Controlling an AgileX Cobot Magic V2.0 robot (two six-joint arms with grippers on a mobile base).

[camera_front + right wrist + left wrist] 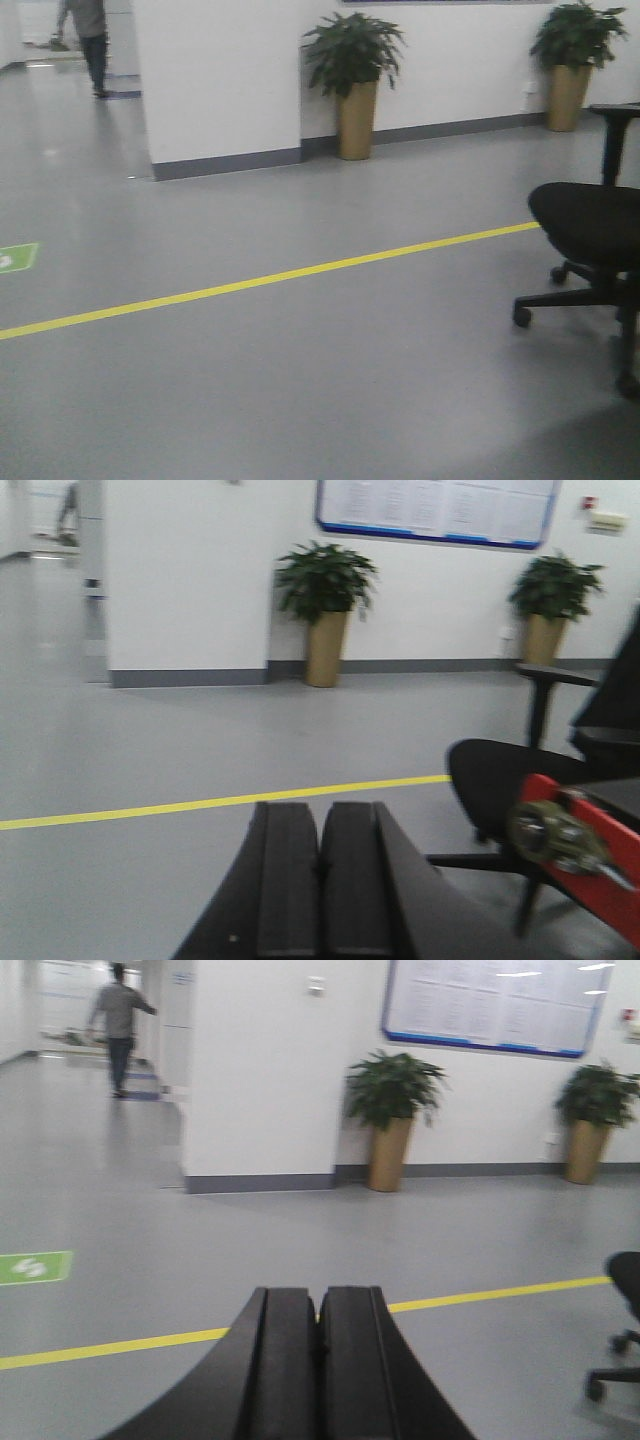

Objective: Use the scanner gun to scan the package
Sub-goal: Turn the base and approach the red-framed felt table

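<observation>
No package and no scanner gun show in any view. My left gripper is shut and empty, its black fingers pressed together and pointing out over the grey floor. My right gripper is also shut and empty, aimed over the floor toward the yellow line. Neither gripper shows in the front view.
A black office chair stands at the right, also in the right wrist view, beside a red-and-metal part. Two potted plants stand against the white wall. A yellow floor line crosses the grey floor. A person walks far left.
</observation>
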